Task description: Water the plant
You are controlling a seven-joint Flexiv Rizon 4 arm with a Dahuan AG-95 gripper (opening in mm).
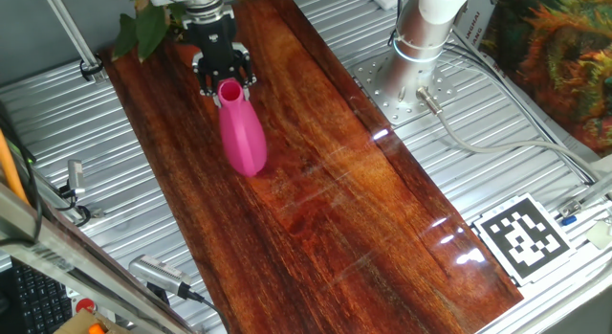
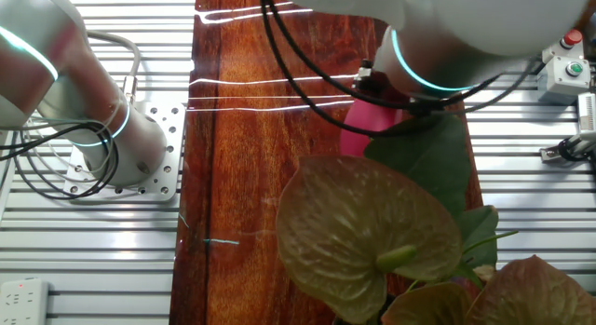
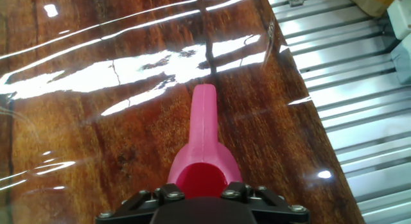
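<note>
No readable lettering appeared; a black-and-white fiducial marker (image 1: pixel 523 237) lay at 4 o'clock. The gripper (image 1: pixel 224 74) pinched the pink watering can (image 1: pixel 241 133) at its rear. The plant (image 1: pixel 143 26) sat at 11 o'clock, cropped by the frame edge.

Pink watering can (image 1: pixel 241 133), dark-green plant (image 1: pixel 142 28), glossy reddish-brown wood-grain table (image 1: pixel 363 219).

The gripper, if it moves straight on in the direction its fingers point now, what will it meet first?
The gripper would meet the pink watering can first. In the hand view the can's body sits right at the fingers, its spout running on ahead. Beyond it lies only the wooden tabletop, though depth is unclear.
</note>
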